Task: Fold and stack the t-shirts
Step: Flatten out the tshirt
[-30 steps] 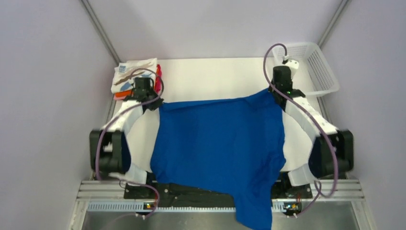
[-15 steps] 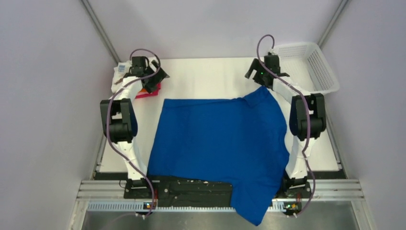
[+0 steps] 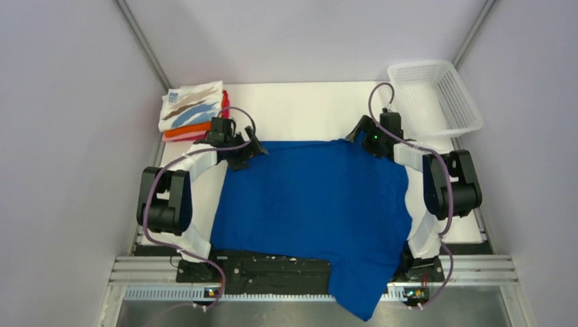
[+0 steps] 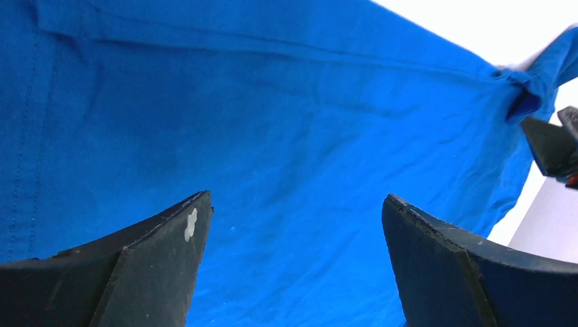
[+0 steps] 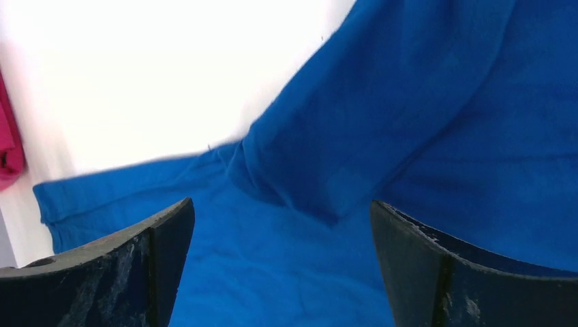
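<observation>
The royal-blue t-shirt (image 3: 313, 204) lies spread across the middle of the table (image 3: 300, 109). Its lower right part spills over the near edge at the bottom of the frame. Its long axis runs from left to right of the overhead view. No lettering shows, and I cannot tell which end is the collar. At its upper right corner a flap is doubled over onto the body, possibly a sleeve.

The left gripper (image 3: 249, 148) hangs over the upper left corner of the cloth and the right gripper (image 3: 358, 131) over the upper right corner. Both have their fingers spread wide and hold nothing.

The shirt is light, limp cloth, so it will probably sag, wrinkle and drag when lifted. Hems, seams or corners look like the best places to pinch, both sides together.

A stack of folded tees (image 3: 194, 109) sits in the upper left, with a white mesh basket (image 3: 458, 95) in the upper right.
</observation>
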